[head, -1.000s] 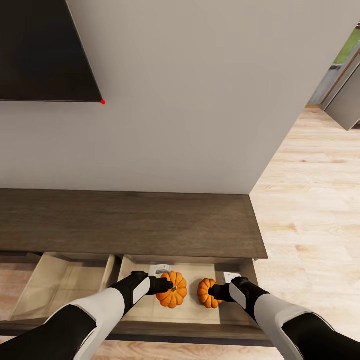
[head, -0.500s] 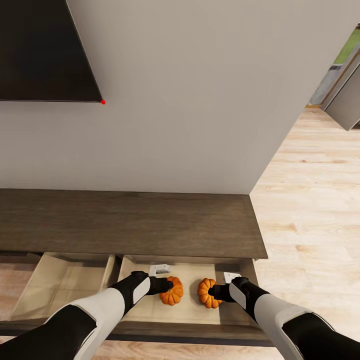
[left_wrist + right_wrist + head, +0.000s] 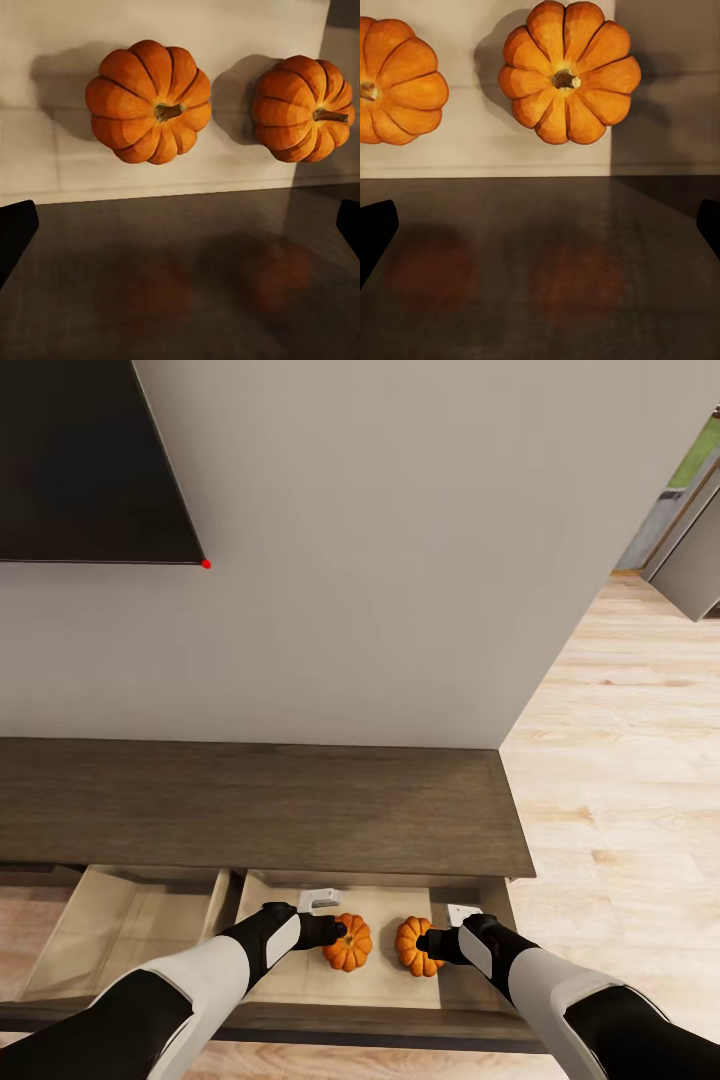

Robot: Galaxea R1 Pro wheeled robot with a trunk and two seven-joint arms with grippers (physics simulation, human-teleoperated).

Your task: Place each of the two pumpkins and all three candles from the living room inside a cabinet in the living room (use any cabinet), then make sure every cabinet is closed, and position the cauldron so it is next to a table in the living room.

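Orange and ribbed, the two small round pumpkins already lie on the pale beige floor of the open right-hand drawer (image 3: 262, 970) of the long, low dark-brown wooden cabinet (image 3: 260, 810). The left pumpkin (image 3: 348, 945) and the right pumpkin (image 3: 414, 947) sit side by side, near each other but apart, each resting on its base with the stem up, as your wrist views show.

Your left claw (image 3: 338, 931) hangs just over the left pumpkin, and your right claw (image 3: 424, 942) hangs just over the right pumpkin. In each wrist view the black fingertips sit at the far edges of the picture with nothing between them, so both claws are spread wide and hold nothing.

By my reading, the pumpkin part of your job is done: both are inside the cabinet. What is left is most of the rest. None of the three candles appears in this drawer, and the cauldron is not placed as far as these pictures tell.

As for containers: beside the drawer with the pumpkins, toward the dark wall screen (image 3: 90, 460), a second beige-lined drawer (image 3: 130, 930) of the same cabinet also stands pulled out, and what you can see of it looks bare. Both drawers will need pushing shut before you finish, so I would leave them open only until the candles are in.
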